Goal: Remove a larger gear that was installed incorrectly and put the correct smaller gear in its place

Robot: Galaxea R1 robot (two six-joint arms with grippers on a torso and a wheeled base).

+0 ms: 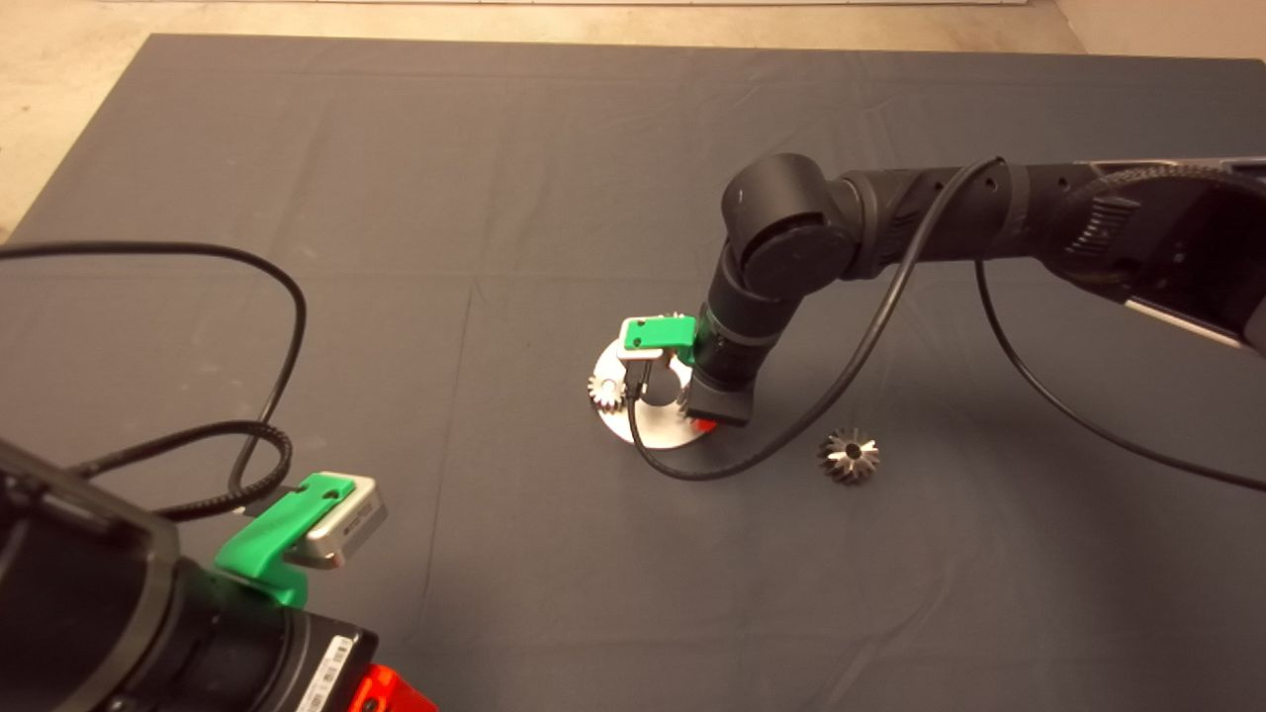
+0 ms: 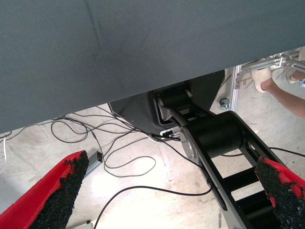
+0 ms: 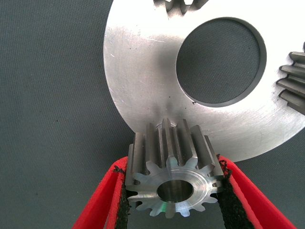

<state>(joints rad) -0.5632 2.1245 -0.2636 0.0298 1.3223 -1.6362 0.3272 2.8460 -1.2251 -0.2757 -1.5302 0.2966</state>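
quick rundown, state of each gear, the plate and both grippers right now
smaller gear: clamped between the right gripper's pads, at the plate's edge
larger gear: off the plate, loose on the mat
round plate: flat on the mat, centre hole open
right gripper: shut on the smaller gear
left gripper: open, parked

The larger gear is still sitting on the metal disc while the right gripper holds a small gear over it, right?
No. The larger gear lies on the mat, off the metal disc, as the head view shows. The right gripper does hold the small gear over it.
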